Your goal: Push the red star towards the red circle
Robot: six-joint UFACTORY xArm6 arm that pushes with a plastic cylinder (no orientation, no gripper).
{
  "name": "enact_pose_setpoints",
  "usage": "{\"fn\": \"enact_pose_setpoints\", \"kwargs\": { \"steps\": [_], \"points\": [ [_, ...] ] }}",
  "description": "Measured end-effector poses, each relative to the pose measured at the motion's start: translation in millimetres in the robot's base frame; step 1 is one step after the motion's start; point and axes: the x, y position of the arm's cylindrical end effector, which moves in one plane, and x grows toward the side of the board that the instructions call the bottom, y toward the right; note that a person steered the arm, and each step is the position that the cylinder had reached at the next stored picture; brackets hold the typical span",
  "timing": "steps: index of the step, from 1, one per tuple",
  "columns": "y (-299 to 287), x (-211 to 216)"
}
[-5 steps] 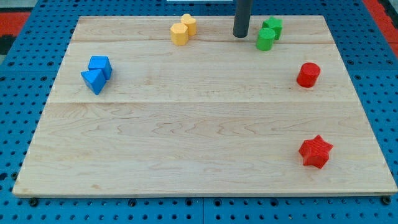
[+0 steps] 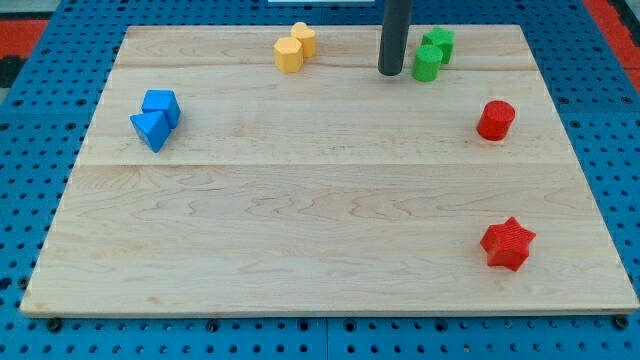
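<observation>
Camera view: my tip [image 2: 391, 73] (top) well apart from upright red star [image 2: 508, 243].

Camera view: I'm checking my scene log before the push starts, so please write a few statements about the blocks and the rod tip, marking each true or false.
1. The red star lies below the red circle in the view. True.
2. My tip touches the red star. False: it is near the view's top, beside the green blocks.
3. The blue blocks sit at the view's right. False: they are at the left.
4. The two yellow blocks sit against each other near the top edge. True.
</observation>
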Motion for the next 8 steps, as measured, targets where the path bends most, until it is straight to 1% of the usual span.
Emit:
{"fn": "enact_pose_setpoints", "kwargs": {
  "steps": [2,3,4,5,6,7,8],
  "points": [
    [30,0],
    [34,0],
    [32,3],
    [24,17],
    [23,19],
    [13,56],
    [4,104]
  ]
}}
